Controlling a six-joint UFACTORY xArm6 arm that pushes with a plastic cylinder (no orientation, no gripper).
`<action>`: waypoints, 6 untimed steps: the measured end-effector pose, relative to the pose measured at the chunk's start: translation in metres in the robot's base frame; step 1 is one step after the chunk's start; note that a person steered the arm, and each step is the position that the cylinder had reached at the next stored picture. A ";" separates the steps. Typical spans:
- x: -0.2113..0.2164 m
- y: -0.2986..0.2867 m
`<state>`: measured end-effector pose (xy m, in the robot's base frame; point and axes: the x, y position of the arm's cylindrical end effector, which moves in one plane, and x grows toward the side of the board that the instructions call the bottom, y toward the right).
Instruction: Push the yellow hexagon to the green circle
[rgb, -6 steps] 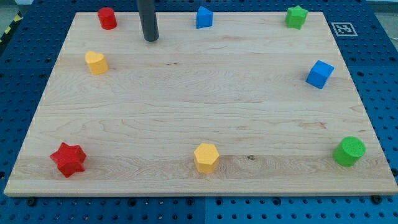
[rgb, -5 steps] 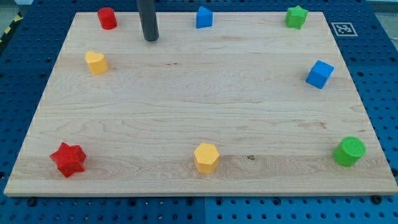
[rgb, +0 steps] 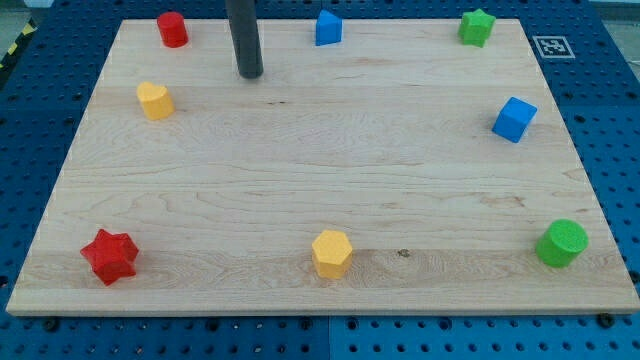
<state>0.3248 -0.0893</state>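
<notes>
Jaws of any kind are not fitted to this arm: it ends in a straight dark rod, so nothing is held or clamped. My tip (rgb: 250, 74) rests on the wooden table (rgb: 320, 170) near the view's top, left of centre, touching no block. The rod rises almost straight up from there and leaves the view at the top edge, so the rest of the arm cannot be seen.

Closest to my tip are the red cylinder (rgb: 172, 29), up and to the view's left, the yellow heart-like block (rgb: 154, 101), down and to the left, and the blue pentagon-like block (rgb: 328, 27), up and to the right; all three stand clear of it.

Well apart from my tip, the yellow hexagon (rgb: 331, 253) sits near the view's bottom edge, about midway across. At the bottom right corner stands the green circle (rgb: 561, 243), far to the right of the hexagon with bare wood between them.

Elsewhere, a red star (rgb: 109, 256) sits at the bottom left, a green star (rgb: 477, 26) at the top right, and a blue cube (rgb: 514, 119) on the right side.
</notes>
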 end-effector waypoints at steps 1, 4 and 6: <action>0.057 0.023; 0.222 0.027; 0.262 0.049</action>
<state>0.5870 -0.0399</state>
